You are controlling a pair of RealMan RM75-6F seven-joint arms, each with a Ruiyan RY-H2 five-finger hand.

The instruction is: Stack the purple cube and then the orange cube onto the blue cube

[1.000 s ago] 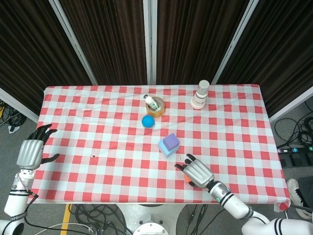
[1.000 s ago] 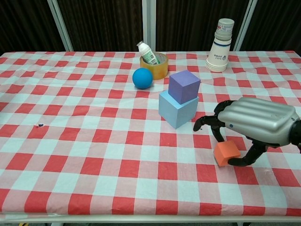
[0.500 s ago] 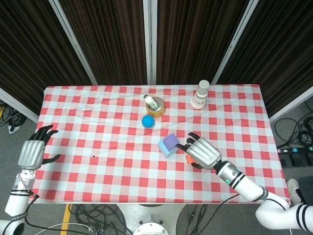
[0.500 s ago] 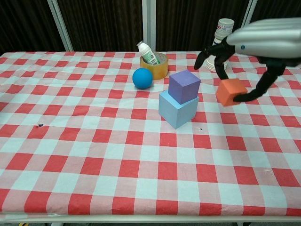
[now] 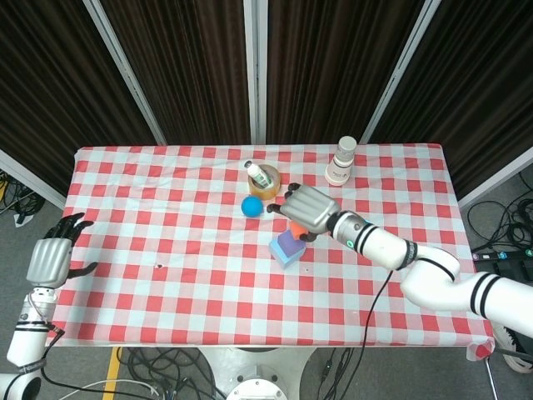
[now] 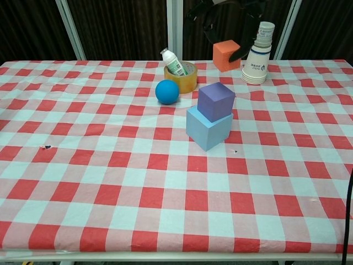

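The purple cube (image 6: pixel 216 101) sits on the light blue cube (image 6: pixel 208 128) near the table's middle, turned slightly off square. My right hand (image 5: pixel 305 209) holds the orange cube (image 6: pixel 226 55) in the air above that stack; in the chest view only dark fingertips (image 6: pixel 238 54) at the top edge show around the cube. From the head view the orange cube (image 5: pixel 297 228) peeks out under the hand, over the purple cube (image 5: pixel 289 242). My left hand (image 5: pixel 50 259) hangs off the table's left edge, fingers apart and holding nothing.
A blue ball (image 6: pixel 166 91) lies left of the stack. Behind it a yellow tape roll (image 6: pixel 182 77) holds a small white bottle (image 6: pixel 172 61). A stack of paper cups (image 6: pixel 260 53) stands at the back right. The checkered cloth (image 6: pixel 110 182) covers the table.
My right hand has carried the orange cube up and to the left, from beside the stack to above it. The left hand has barely moved.
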